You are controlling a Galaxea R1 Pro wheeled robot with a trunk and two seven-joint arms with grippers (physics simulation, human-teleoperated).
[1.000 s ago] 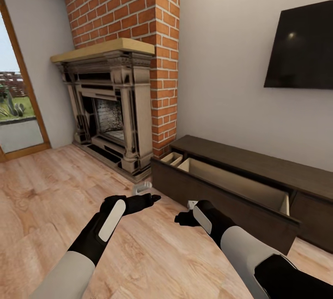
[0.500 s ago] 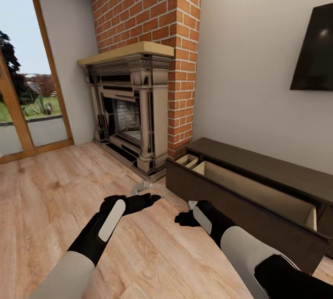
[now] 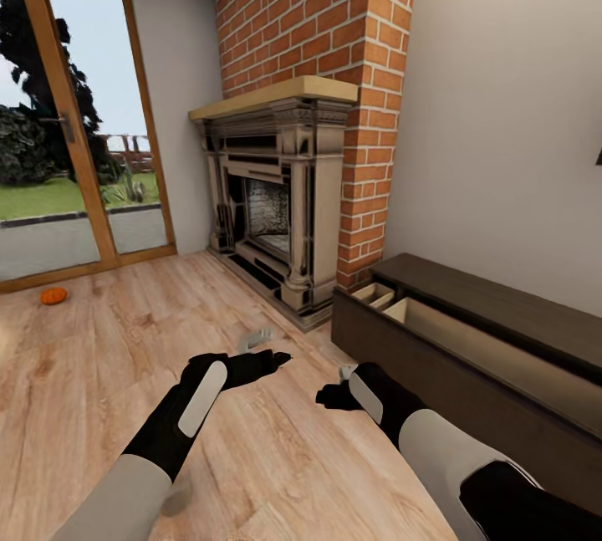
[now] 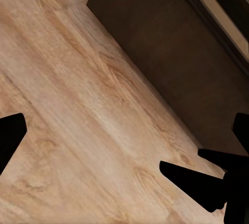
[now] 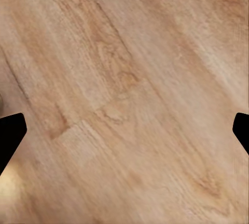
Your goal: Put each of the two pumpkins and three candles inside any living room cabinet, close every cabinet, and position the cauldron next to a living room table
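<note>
Pumpkin (image 3: 53, 296) sits on your far left on the wood floor (image 3: 100, 374), near the glass door (image 3: 79, 123). Moving right, the fireplace (image 3: 276, 206), then the cabinet (image 3: 468, 357), running lengthwise along the wall with its drawer pulled out. Your left gripper (image 4: 124, 146) and right gripper (image 5: 124, 135) both hang spread wide, empty.

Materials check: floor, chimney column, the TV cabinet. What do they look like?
Floor: wood planks, light satin finish, with visible grain and knots; could be laminate.
Chimney column: red brick with pale mortar joints, matte.
Cabinet: dark-brown wood or veneer, matte; its open drawer shows a paler wood interior.
</note>
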